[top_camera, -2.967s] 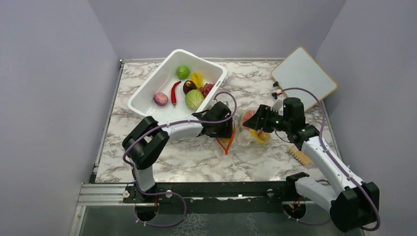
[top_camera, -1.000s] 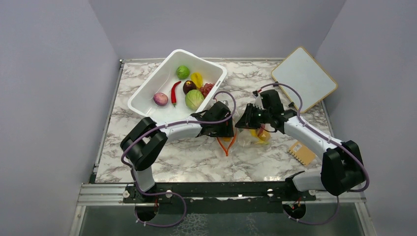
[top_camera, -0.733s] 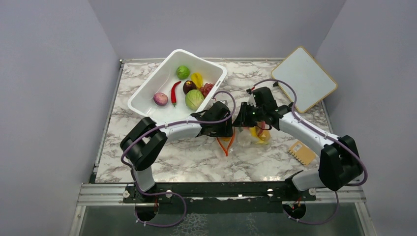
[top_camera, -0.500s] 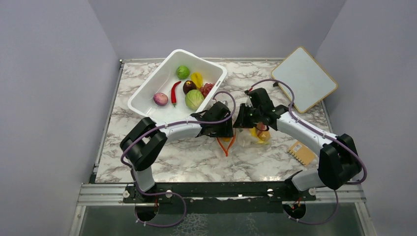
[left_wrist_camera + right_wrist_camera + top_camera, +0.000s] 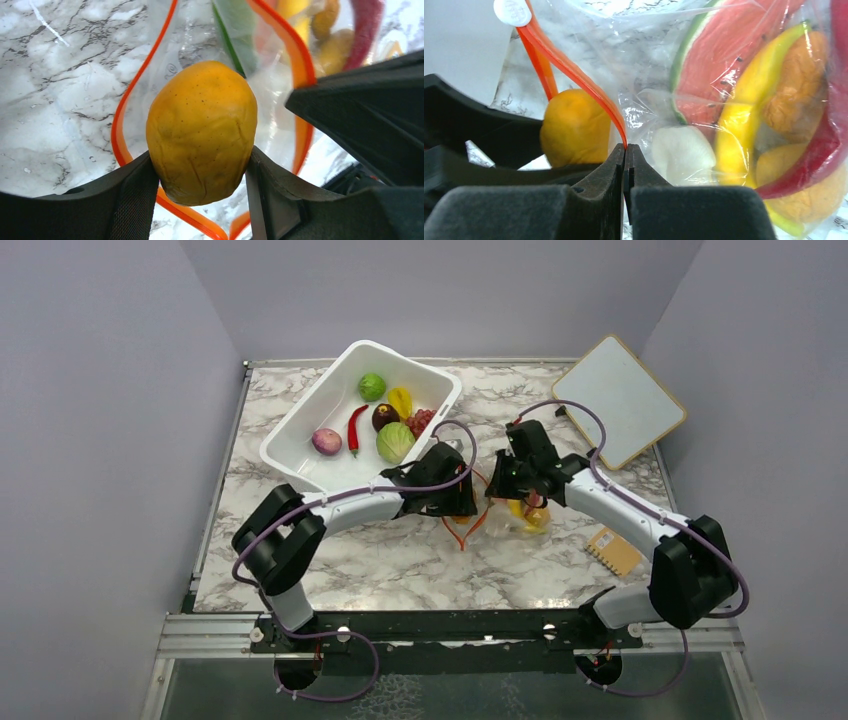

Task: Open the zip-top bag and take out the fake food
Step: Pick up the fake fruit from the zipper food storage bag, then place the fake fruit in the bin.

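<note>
three pale lilac walls [image 5: 100, 440] box in a white, grey-veined marble surface [image 5: 400, 560], with a metal rail [image 5: 220, 635] along its near edge. a white tub [image 5: 305, 425] sits askew at the far left of the surface with toy produce [image 5: 396, 443] in it. a white board [image 5: 615, 395] with a wooden rim sits at the far right corner, and a small tan ridged piece [image 5: 612, 552] lies near the right edge. the zip-top bag [image 5: 505, 520] lies at the middle of the surface, between the ends of the two arms.

only the top view shows the tub, the board and the tan piece. from there the left fingers [image 5: 460, 510] and what they hold are mostly hidden under the wrist. the left wrist view fills that in: those fingers are clamped on both sides of an orange fruit [image 5: 201, 132], with the bag's open orange-red zip strip [image 5: 300, 100] looping behind it. whether the fruit is clear of the mouth cannot be told. the right wrist view alone shows the right fingers [image 5: 625, 150] closed tight, pinching that strip. it also shows a white slider tab [image 5: 512, 12] at the strip's end and, through the clear plastic, a watermelon slice [image 5: 719, 65], a banana [image 5: 744, 120] and a white piece [image 5: 684, 150] inside the bag.
</note>
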